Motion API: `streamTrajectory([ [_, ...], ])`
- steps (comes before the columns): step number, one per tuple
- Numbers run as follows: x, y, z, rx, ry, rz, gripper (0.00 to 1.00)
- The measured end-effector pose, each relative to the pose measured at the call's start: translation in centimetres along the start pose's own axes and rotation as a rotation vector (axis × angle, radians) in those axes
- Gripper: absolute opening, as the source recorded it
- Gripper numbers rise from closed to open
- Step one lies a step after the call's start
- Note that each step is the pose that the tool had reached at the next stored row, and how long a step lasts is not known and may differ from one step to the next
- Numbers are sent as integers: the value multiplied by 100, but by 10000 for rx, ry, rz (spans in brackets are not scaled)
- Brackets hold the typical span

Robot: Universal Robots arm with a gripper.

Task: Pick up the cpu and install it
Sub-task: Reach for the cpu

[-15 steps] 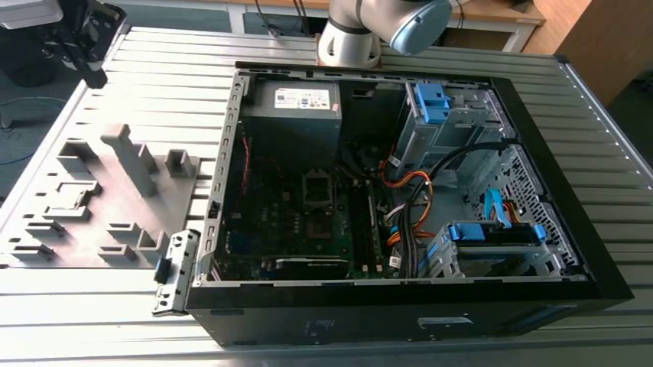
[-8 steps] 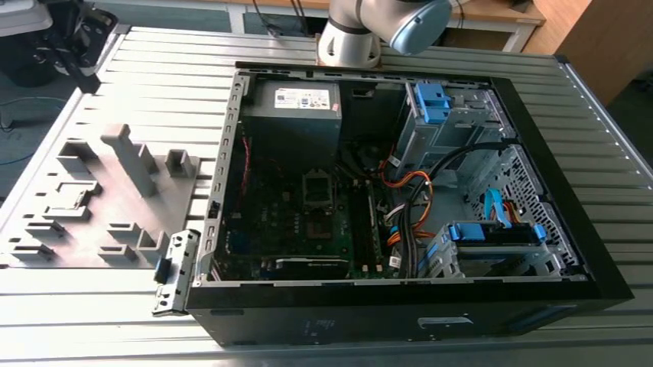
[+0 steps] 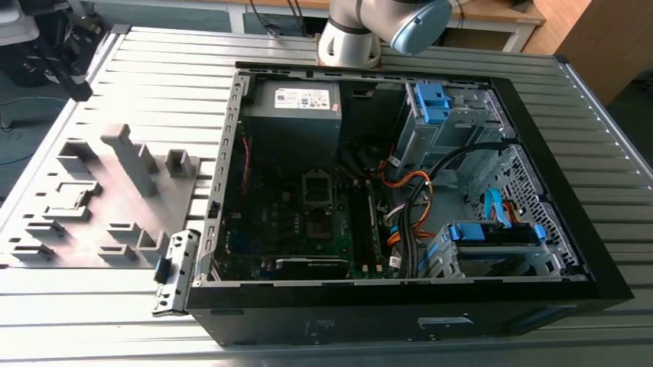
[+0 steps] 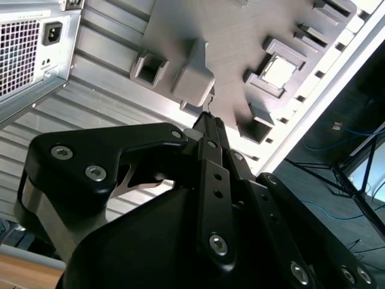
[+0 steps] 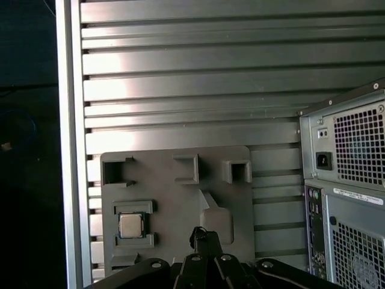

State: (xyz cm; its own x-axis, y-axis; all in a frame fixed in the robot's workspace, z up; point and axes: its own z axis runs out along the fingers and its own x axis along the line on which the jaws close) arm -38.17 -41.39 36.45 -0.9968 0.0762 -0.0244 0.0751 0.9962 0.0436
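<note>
- As I read the first wrist view, the pincer [image 5: 200, 233] hangs over the grey tray [image 5: 174, 180], its tips clenched together with nothing between them.
- I find the cpu [image 5: 130, 225] lying flat, shiny face up, in a raised nest on that tray. The tray rests on the slatted tabletop [image 5: 180, 90] beside the case [image 5: 343, 198].
- The relation that matters for the reach, as I judge it: the cpu lies off to one side of the tips, away from the case and toward the tabletop's edge rail. The tips are over bare tray, near the nest but apart from it.
- Being square, the cpu has no long axis. Its edges run in line with the tray's edges and the tabletop's slats.
- The second wrist view gives me the cpu [image 4: 278, 72] at a slant, beyond the pinched tips, with a strip of tray between them.
- The exterior view adds what the wrist views lack: the case open from above, the socket [image 3: 317, 186] inside it, and the arm [image 3: 357, 30] behind the case. The tray lies to the exterior view's left of the case.
- Both wrist views show me the case's vented back panel instead.
- I judge the pick not yet made: the cpu sits in its nest, untouched.
</note>
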Motion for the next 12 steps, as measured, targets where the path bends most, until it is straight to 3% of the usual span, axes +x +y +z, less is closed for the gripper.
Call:
streamTrajectory([
  [12,123,-115,107,2,6,0,11],
])
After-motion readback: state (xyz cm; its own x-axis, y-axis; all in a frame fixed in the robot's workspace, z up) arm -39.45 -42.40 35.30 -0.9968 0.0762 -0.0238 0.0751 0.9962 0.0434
